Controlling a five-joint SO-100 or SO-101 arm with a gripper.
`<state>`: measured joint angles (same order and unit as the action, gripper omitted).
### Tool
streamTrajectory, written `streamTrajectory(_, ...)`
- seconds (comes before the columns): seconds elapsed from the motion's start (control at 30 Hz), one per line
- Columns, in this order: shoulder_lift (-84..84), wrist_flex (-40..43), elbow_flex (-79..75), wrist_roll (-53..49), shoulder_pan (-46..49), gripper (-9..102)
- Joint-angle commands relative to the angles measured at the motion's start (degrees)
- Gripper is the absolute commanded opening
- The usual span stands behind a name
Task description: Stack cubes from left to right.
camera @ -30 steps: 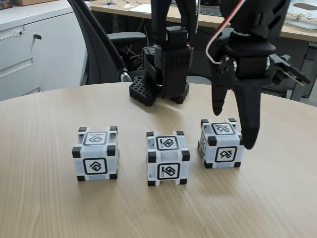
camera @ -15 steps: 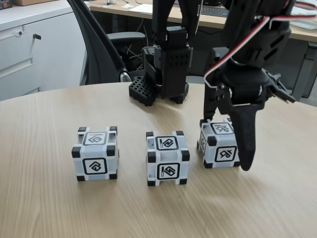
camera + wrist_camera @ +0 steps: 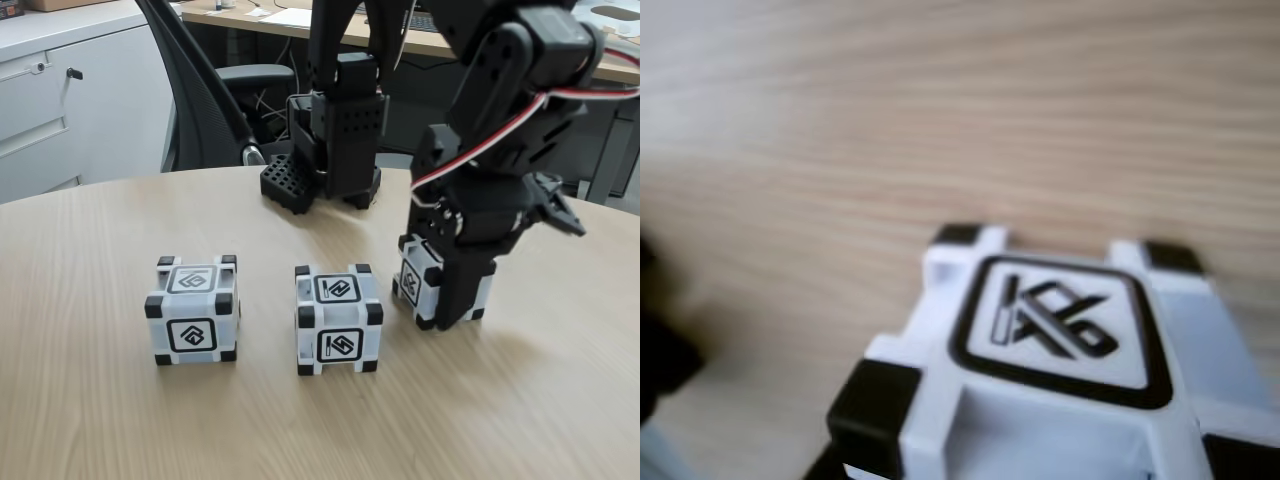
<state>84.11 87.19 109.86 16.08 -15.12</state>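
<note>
Down comes the gripper [image 3: 452,300] since a second ago: it hung above and just right of the right cube [image 3: 415,283] then, and now it sits low over that cube, with its dark front finger [image 3: 462,292] covering the face that was plain to see before. The cube itself has turned and shifted slightly on the table [image 3: 90,400].

From the fixed view, three cubes stand in a row, well apart from one another: the left cube [image 3: 193,309], the middle cube [image 3: 338,318], and the right one, of which a white side and black corners peek out to the left of the finger. How wide the jaws stand, and whether they press on the cube, I cannot tell from either view; the cube rests on the table, not lifted. Behind the row sits the arm's black base [image 3: 325,150], and a red and white cable [image 3: 470,150] loops along the arm.

The wrist view gives what the fixed view hides: the right cube's top face [image 3: 1060,325], close up and slightly blurred, with a black-framed square symbol of crossing strokes, black corner blocks around it and wood grain beyond. A dark shape sits at the left edge of that view; what it is I cannot tell.
</note>
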Motion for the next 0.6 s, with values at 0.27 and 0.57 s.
streamTrajectory(0.27,3.9,0.6,-0.9,-1.0,1.1,0)
streamTrajectory(0.57,23.2,1.0,-0.4,-2.9,1.1,0)
